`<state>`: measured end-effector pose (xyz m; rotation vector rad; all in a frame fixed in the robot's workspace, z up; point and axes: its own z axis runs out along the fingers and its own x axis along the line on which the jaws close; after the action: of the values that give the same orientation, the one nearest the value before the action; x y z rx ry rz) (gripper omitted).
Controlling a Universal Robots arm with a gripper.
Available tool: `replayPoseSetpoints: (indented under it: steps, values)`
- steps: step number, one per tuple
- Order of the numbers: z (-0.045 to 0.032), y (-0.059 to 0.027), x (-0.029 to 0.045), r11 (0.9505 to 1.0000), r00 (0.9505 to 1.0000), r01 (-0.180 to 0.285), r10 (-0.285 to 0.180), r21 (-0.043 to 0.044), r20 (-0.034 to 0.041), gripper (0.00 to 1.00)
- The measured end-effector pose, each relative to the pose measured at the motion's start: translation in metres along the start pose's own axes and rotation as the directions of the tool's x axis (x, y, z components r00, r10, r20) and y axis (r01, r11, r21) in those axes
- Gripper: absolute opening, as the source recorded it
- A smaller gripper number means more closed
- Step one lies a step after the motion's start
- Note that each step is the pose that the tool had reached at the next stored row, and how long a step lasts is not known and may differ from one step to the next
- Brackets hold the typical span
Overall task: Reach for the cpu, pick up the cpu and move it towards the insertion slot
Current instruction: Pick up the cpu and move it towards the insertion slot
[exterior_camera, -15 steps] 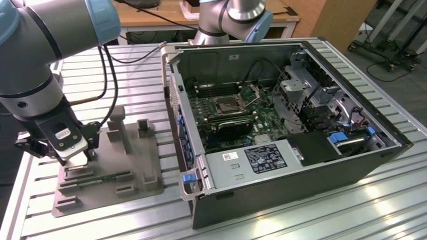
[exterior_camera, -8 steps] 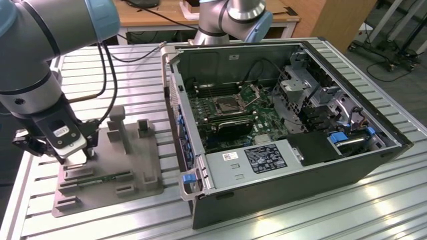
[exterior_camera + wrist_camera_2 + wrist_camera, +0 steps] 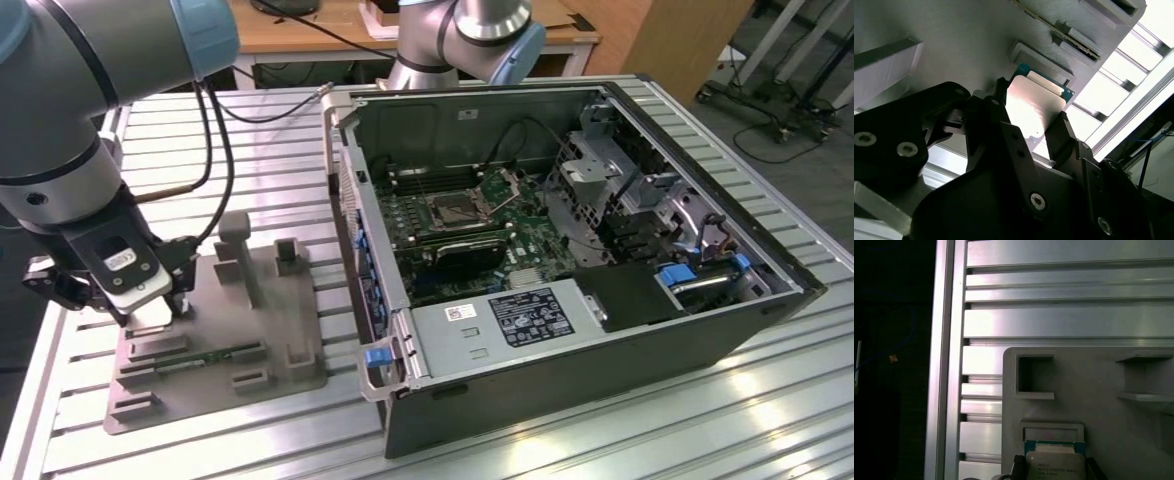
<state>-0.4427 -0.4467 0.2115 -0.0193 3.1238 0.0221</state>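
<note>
Cpu (image 3: 1030, 102) is lying on fixture (image 3: 267, 335), gripper (image 3: 147, 312) hovering right over it. Fixture's sitting on table (image 3: 667, 425) at exterior view's left; PC case (image 3: 534, 385) w/ insertion slot (image 3: 458, 211) inside is lying at its right.

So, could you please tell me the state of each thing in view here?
Silvery-grey square cpu: resting in the grey plastic fixture tray, not lifted.
Black gripper: down at the cpu.
Black metal computer case: lying on its side, open.
Silver-framed square insertion slot: looks empty.
</note>
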Motion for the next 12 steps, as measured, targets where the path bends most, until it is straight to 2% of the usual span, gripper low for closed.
replayPoseSetpoints:
  steps: [7, 12]
  values:
    - [-0.0002, 0.0, 0.0, 1.0, 1.0, 0.0, 0.0, 0.0, 0.0, 0.55]
    - [-0.0034, 0.0001, -0.0001, 1.0, 1.0, 0.0, 0.0, 0.0001, -0.0001, 0.55]
